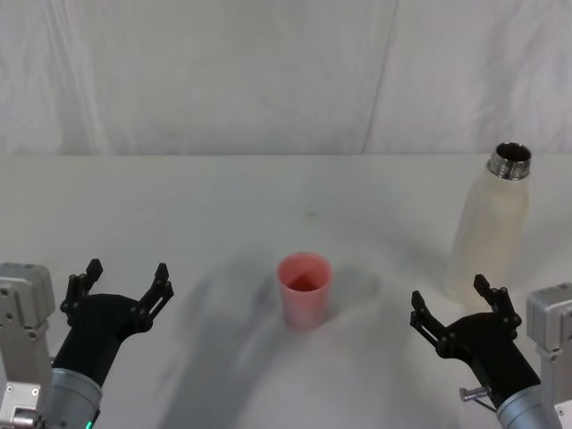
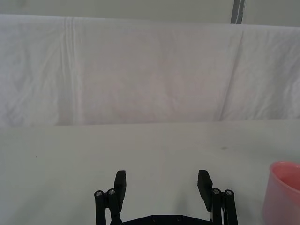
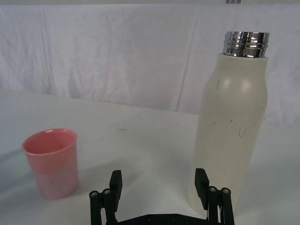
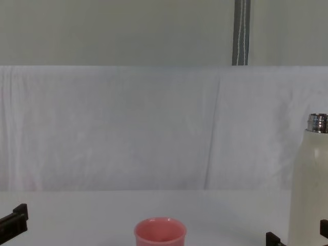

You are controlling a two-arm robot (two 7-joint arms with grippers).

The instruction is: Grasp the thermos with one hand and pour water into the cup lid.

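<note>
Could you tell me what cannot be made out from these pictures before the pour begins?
- Water level inside the thermos: its walls are opaque and no view looks down the neck.
- Thermos base in the right wrist view: partly behind the open right gripper.
- Thermos right side in the chest view: cut off by the picture's edge.
- Cup lid in the left wrist view: cut off at the edge, beyond the open left gripper.
</note>
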